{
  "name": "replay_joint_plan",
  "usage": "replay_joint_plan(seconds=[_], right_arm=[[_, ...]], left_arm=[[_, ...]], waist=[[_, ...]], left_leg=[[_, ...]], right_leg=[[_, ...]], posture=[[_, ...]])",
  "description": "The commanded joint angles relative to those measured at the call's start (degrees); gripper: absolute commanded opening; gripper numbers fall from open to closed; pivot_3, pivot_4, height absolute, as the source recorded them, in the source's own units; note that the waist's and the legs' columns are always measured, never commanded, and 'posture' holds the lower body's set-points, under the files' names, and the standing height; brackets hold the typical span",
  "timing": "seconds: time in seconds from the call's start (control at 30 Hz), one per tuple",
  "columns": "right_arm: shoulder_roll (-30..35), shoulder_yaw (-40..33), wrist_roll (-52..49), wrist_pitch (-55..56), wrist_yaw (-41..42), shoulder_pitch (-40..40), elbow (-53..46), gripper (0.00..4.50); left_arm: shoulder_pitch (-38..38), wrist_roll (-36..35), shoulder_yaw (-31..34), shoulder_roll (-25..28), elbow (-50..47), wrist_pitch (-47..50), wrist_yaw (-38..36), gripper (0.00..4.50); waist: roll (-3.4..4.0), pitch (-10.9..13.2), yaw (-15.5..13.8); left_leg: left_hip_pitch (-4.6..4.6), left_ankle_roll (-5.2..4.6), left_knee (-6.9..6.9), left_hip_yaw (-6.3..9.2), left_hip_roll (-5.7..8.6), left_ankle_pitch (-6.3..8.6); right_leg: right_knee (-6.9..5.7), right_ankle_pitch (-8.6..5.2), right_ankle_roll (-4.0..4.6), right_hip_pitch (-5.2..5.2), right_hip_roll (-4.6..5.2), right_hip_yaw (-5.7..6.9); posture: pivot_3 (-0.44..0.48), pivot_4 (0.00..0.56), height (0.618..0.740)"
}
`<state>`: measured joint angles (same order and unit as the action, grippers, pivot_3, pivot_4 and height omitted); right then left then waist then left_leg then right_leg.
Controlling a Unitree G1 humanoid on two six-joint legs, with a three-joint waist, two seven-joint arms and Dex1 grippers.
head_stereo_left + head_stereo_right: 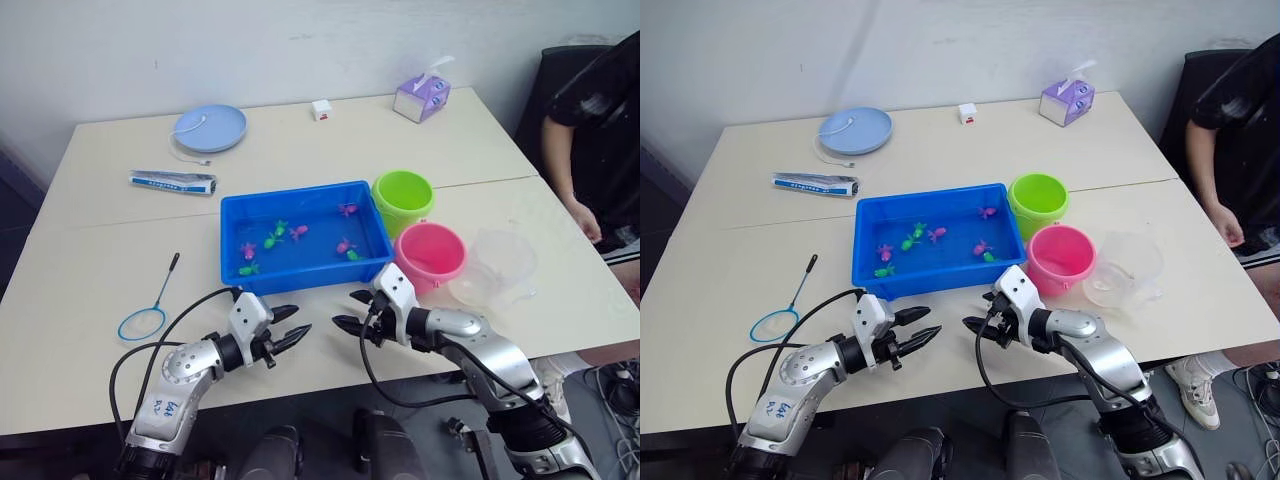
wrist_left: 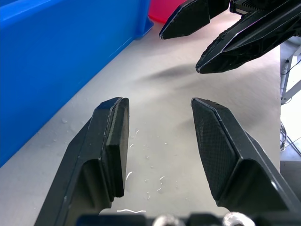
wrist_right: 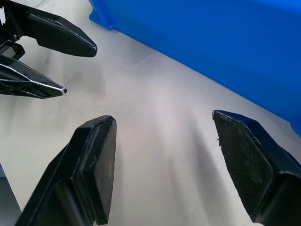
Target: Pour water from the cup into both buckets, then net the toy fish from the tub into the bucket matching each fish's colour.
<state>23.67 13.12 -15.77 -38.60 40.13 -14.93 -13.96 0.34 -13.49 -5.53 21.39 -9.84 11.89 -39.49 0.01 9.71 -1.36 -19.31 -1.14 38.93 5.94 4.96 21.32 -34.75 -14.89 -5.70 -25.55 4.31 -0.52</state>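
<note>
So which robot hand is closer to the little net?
Left. The left gripper is over the table's near edge, a short way right of the net. The right gripper is farther right, beyond it.

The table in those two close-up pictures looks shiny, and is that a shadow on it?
In the left wrist view, the table carries a soft dark shadow under the right gripper, and small droplets glint between the left gripper's fingers. In the right wrist view, pale sheen streaks the table beside the tub. In the left eye view, light is even and shadows faint.

Silver arms, black cables, black fingers (image 1: 290,338)
</note>
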Motion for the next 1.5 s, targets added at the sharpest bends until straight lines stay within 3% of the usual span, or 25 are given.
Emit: replay_joint_plan(seconds=[0.03, 1.0, 1.5], right_arm=[[0.12, -0.53, -0.69, 1.02, 0.54, -0.20, -1.59, 4.50], [0.75, -1.33, -0.93, 0.06, -0.06, 0.18, -4.01, 4.50], [2.56, -21.19, -14.03, -23.62, -13.69, 1.04, -33.86, 4.50]], left_arm=[[0.57, -0.74, 0.69, 0.34, -1.87, -0.46, 0.14, 2.34], [0.92, -0.87, -0.04, 0.23, -2.93, -0.48, -0.42, 2.34], [-4.08, -4.42, -1.64, 1.77, -7.82, 5.19, -3.73, 2.34]], waist=[[0.00, 0.00, 0.00], [0.00, 0.00, 0.00], [0.03, 0.02, -0.11]], left_leg=[[0.00, 0.00, 0.00, 0.00, 0.00, 0.00], [0.00, 0.00, 0.00, 0.00, 0.00, 0.00], [-0.03, -0.01, -0.02, 0.02, -0.02, 0.01]], right_leg=[[0.00, 0.00, 0.00, 0.00, 0.00, 0.00], [0.00, 0.00, 0.00, 0.00, 0.00, 0.00], [0.03, 0.00, 0.00, 0.00, 0.01, 0.01]], posture=[[0.000, 0.150, 0.740], [0.000, 0.150, 0.740], [0.000, 0.150, 0.740]])
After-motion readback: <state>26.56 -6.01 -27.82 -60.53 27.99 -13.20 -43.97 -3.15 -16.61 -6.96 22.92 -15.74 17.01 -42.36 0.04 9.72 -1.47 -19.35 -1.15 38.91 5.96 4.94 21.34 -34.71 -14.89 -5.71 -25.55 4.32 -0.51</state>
